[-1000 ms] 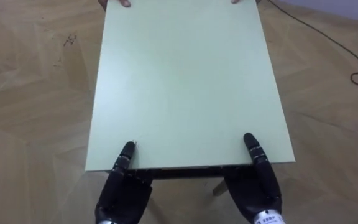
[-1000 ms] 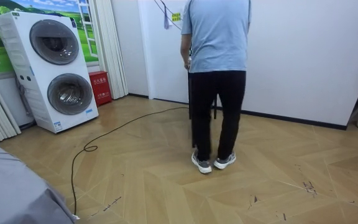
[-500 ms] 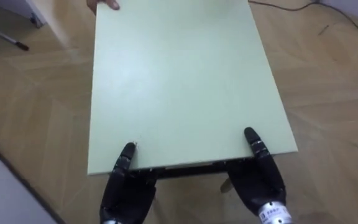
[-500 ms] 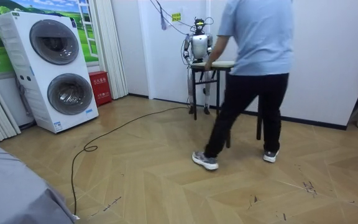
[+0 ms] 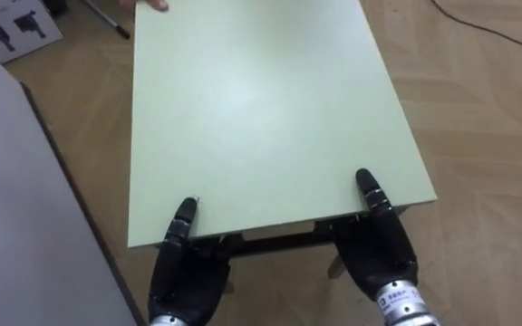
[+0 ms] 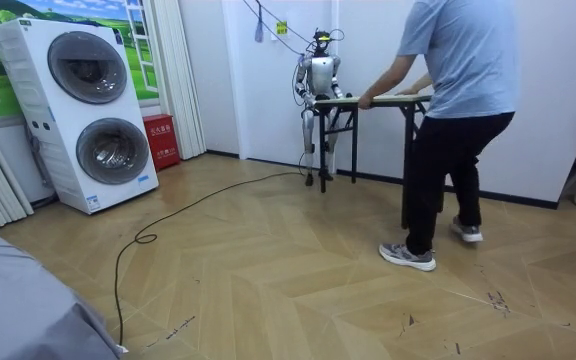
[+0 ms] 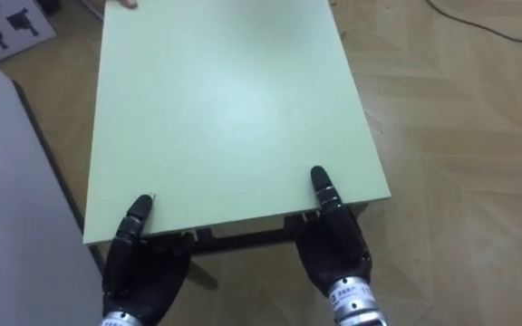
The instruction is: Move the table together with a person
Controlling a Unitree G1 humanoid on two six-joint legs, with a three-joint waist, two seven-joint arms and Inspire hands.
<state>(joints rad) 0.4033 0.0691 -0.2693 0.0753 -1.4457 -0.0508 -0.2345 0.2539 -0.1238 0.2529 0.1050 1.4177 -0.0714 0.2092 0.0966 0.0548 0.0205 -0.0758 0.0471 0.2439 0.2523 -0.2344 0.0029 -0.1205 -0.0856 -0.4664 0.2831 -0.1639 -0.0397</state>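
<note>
1. Left eye view: A pale green table (image 5: 261,109) stretches away from the robot, its top bare. The robot holds the near short edge with both dark hands. The left hand (image 5: 184,272) grasps the edge near the left corner, thumb lying on the tabletop and the rest of the hand tucked under the rim. The right hand (image 5: 379,254) grasps the edge near the right corner in the same way. At the far edge, top left, part of a person's hand (image 5: 148,4) rests on the table. Wooden herringbone floor (image 5: 488,136) lies to the right, crossed by a dark cable (image 5: 488,27). A pale wall (image 5: 16,199) runs close along the table's left side, with a light box (image 5: 12,32) on the floor beyond it.

2. Right eye view: The same table end, both thumbs on top of the near edge, palms below it.

3. Room view: The robot stands by a white wall at the table's end on the room view's left. A person (image 6: 458,90) in a light blue shirt and dark trousers holds the opposite end, legs apart. The table spans level between them. Two stacked washing machines (image 6: 88,110) stand well apart, at the room view's left.
</note>
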